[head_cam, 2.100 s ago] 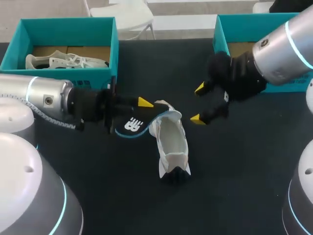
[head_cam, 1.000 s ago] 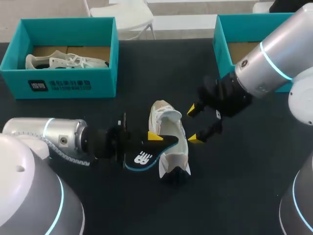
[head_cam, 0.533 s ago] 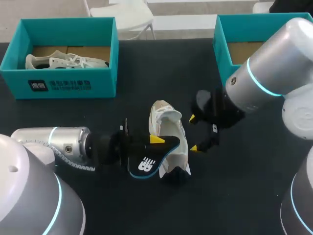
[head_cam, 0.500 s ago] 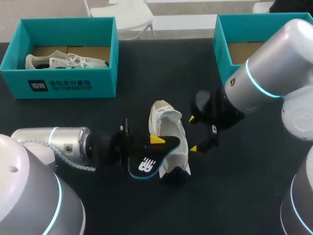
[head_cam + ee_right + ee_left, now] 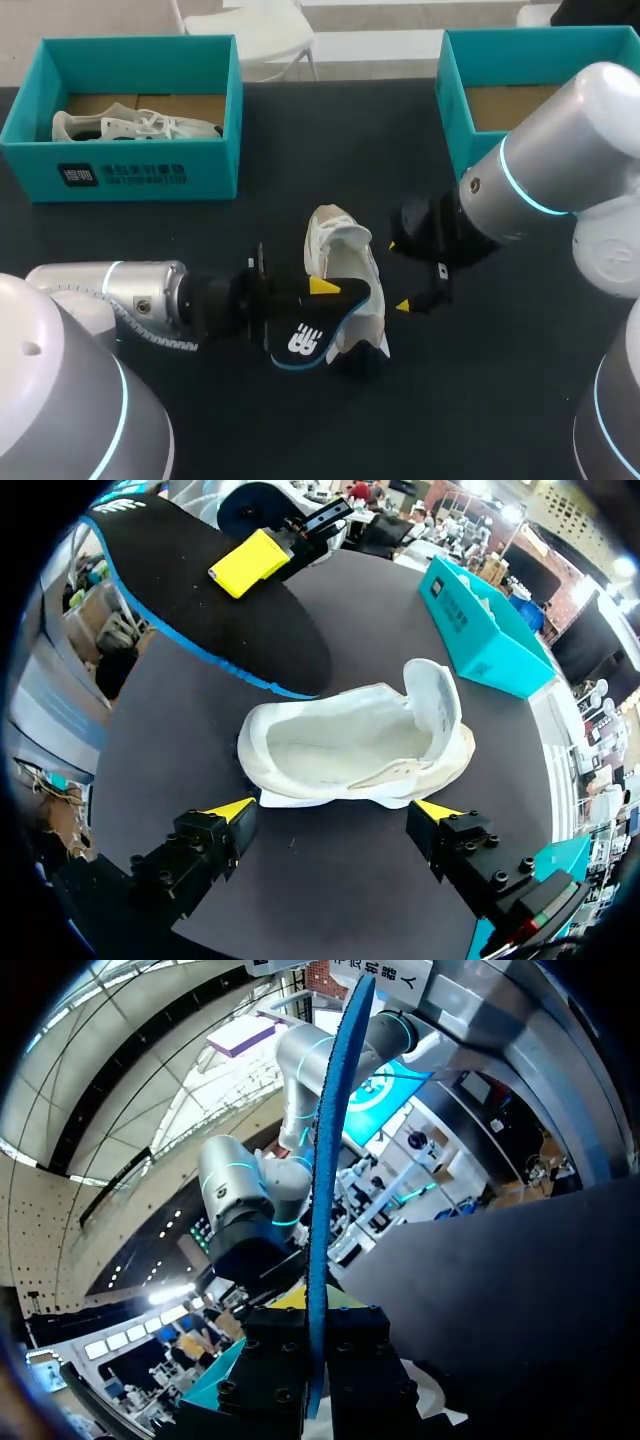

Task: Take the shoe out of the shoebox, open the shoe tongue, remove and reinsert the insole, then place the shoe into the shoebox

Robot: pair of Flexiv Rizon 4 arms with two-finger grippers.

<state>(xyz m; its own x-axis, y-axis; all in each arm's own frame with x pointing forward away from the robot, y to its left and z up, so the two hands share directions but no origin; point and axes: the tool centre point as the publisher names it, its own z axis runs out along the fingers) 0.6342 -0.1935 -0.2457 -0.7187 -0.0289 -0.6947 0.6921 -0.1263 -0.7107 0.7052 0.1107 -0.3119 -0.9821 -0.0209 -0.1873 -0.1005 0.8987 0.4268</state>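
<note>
Teal left box point(image 5: 120, 172) sits at far left of the table point(image 5: 480, 400) w/ a 2nd shoe point(image 5: 135, 125) lying inside.

Nearer us, L arm comes in low from the left. L gripper point(image 5: 318, 292) is clamped on the insole point(image 5: 300, 338), which is black w/ blue edge and white logo. L wrist view confirms: insole point(image 5: 325, 1160) is edge-on, pinched btw both black fingers of L gripper point(image 5: 312, 1360). In head view the insole's free end overlaps the shoe's left side. We can't tell if they touch.

Shoe point(image 5: 345, 285), white, is on the table at centre, sole down, opening up, well apart from both boxes. In R wrist view the shoe point(image 5: 350, 745) lies crosswise just ahead of R gripper point(image 5: 335, 810), interior showing white. The insole point(image 5: 190, 610) is beyond it w/ one yellow L fingertip point(image 5: 250, 562) on its face.

R gripper point(image 5: 400, 275) is just right of the shoe, fingers spread wide, gripping nothing. Tips are near the shoe's side, contact unclear.

Right box point(image 5: 455, 95), teal, is at far right w/ brown floor visible. R arm covers part of it.
</note>
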